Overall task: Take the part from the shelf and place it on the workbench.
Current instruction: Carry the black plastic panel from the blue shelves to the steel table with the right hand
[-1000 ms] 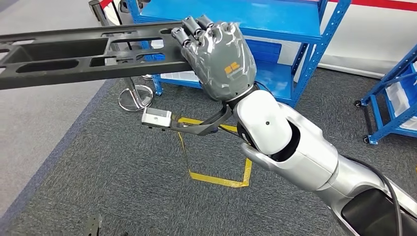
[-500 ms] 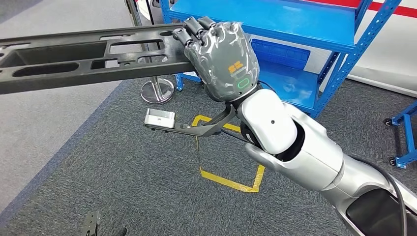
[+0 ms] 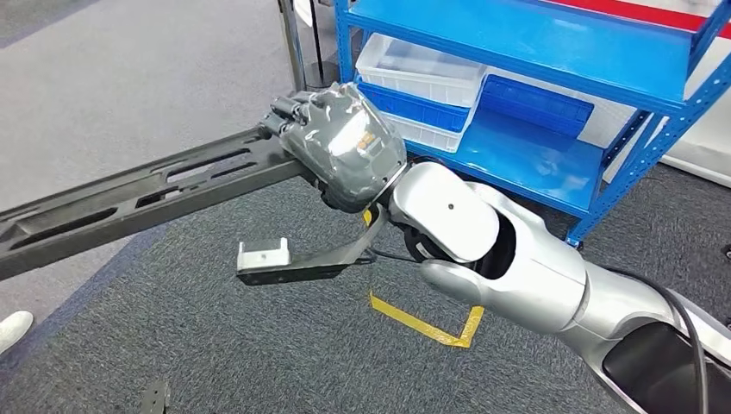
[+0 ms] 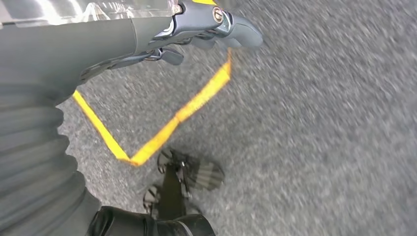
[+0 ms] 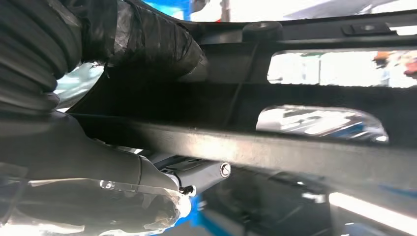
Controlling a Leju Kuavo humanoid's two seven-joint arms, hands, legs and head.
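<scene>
Head view, L to R: a white shoe tip (image 3: pixel 15 329) at the far left edge on the grey carpet (image 3: pixel 198 345). The part (image 3: pixel 146 194), a long black slotted bar, runs from the left edge up to the right hand (image 3: pixel 345 142). Fingers (image 3: pixel 289 108) are wrapped over the bar's near end, holding it in the air above the carpet, its free end sloping down away from the fingers. Hand is grey under a clear plastic cover; an orange logo sits on its back, too small to read. Below the wrist, a black bracket with a small white camera (image 3: pixel 263 254). Under the forearm, yellow tape (image 3: pixel 427 323) marks a corner on the carpet. Beyond the fingers, a blue shelf (image 3: pixel 534 147) with a white bin (image 3: pixel 422 65) and a blue bin (image 3: pixel 539 103).

R wrist view: the thumb and fingers (image 5: pixel 142 42) clamp the part (image 5: pixel 295 147) from both sides.

L wrist view: left hand (image 4: pixel 196 24) above carpet and tape (image 4: pixel 162 132); fingers (image 4: pixel 231 22) open, nothing seen in them. No legible writing anywhere.
</scene>
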